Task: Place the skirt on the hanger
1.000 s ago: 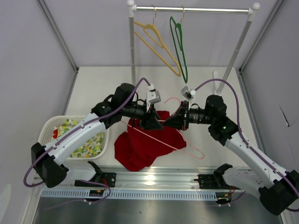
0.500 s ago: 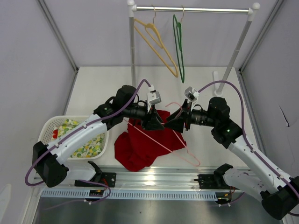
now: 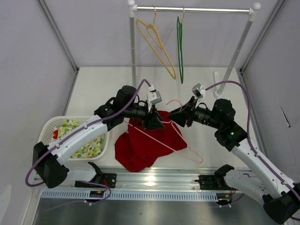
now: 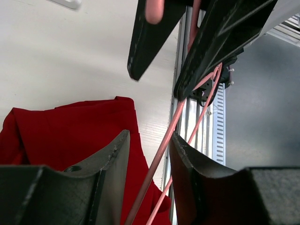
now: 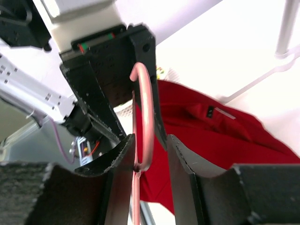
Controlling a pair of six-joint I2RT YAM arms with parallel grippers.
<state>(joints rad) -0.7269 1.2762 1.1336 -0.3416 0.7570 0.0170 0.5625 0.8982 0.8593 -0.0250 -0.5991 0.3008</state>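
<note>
Right gripper point(image 5: 150, 137) astride the hanger point(image 5: 147, 117) hook (grip unclear from overhead)

Top external: high at the near edge, looking down over table point(image 3: 93, 84). Left wrist: close, facing right gripper point(image 4: 157, 86). Right wrist: close, facing left arm point(image 5: 28, 101). Both share hanger point(image 4: 159, 154), skirt point(image 4: 70, 126).

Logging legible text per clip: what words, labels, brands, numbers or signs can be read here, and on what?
No text can be read in any view.
A small black tag on the plain deep-red fabric skirt: too small and blurred to read.
On the thin pale pink wire hanger: no marking visible.
</note>
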